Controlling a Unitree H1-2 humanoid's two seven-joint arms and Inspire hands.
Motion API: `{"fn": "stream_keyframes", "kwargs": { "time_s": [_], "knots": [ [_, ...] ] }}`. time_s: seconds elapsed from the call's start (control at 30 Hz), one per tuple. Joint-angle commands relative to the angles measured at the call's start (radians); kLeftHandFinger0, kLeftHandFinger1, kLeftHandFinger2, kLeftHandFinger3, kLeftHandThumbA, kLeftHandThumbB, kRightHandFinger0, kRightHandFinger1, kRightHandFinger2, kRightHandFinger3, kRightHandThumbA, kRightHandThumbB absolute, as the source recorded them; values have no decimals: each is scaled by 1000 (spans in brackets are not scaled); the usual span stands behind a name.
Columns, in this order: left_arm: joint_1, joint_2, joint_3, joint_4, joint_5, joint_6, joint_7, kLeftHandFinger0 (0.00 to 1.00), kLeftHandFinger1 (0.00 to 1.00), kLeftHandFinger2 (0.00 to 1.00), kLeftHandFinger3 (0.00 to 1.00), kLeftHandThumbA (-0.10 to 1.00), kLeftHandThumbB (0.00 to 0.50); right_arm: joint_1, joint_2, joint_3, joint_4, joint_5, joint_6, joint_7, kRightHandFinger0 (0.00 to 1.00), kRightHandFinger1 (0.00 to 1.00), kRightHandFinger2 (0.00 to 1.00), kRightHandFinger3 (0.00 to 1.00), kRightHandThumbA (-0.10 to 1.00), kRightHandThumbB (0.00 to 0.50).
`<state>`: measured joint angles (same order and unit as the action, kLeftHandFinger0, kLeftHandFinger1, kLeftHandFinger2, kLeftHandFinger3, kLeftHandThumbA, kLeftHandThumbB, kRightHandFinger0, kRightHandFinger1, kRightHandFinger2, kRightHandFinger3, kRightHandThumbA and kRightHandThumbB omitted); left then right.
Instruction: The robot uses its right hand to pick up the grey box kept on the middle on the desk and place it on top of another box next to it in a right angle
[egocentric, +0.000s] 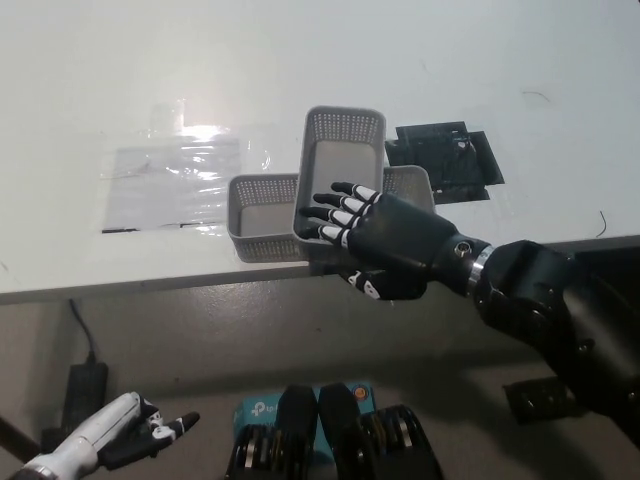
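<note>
A grey perforated box (345, 150) lies crosswise over a second grey perforated box (262, 215) near the table's front edge, roughly at a right angle to it. My black right hand (385, 245) is at the upper box's near end. Its fingers (335, 212) reach flat over the near wall into the box and the thumb sits below the front, but the hand is letting go of it. The white left hand (120, 435) rests low at the lower left, beneath the table, with nothing in it.
A black flat object (445, 160) lies just right of the boxes. A clear plastic sheet (175, 180) is taped down to their left. The white table's front edge (120, 280) runs just below the boxes. A blue carton (345, 398) lies on the floor.
</note>
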<state>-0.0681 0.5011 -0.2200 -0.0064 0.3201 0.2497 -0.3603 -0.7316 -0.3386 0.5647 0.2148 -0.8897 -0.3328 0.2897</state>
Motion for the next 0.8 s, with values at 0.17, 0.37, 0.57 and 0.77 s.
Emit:
{"fn": "stream_keyframes", "kwargs": {
  "time_s": [0.17,0.37,0.57,0.77],
  "knots": [
    [15,2,11,-16,-5,-29,10,65,0,14,151,783,171,-23,-42,-46,-126,23,36,89,1000,1000,1000,1000,335,374],
    [45,-2,12,-30,-8,-27,8,15,0,1,118,738,144,-49,-68,-88,-229,33,52,156,1000,1000,1000,1000,351,429],
    [62,-9,14,-32,-10,-8,4,34,17,33,171,754,155,-87,-68,-118,-255,51,83,229,1000,1000,1000,1000,327,428],
    [55,-8,12,-35,-2,-7,4,3,23,52,182,773,136,-75,-85,-159,-315,110,102,279,1000,1000,1000,1000,333,449]
  ]
}}
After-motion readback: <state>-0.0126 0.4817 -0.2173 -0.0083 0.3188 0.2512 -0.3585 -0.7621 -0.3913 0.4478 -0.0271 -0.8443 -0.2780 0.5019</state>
